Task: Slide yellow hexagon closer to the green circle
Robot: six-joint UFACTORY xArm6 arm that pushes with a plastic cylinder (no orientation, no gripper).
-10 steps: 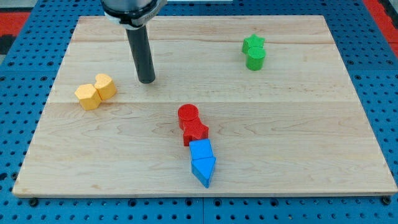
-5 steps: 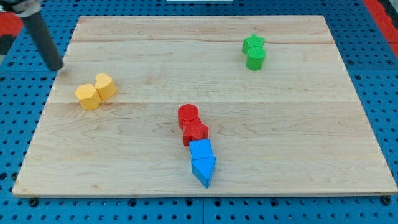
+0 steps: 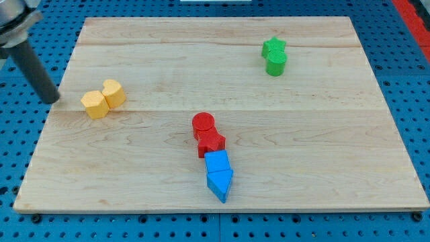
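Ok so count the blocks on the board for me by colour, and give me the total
Yellow: 2, the yellow hexagon and a yellow block touching it
Green: 2, the green circle and a green star
Red: 2, a red circle and a red star
Blue: 2, a blue block and a blue triangle
Total: 8

pale wooden board [image 3: 302, 134] rests on blue perforated table [image 3: 13, 154].

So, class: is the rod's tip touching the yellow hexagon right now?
No: my tip sits off the board's left edge, with a clear gap between it and the yellow hexagon.
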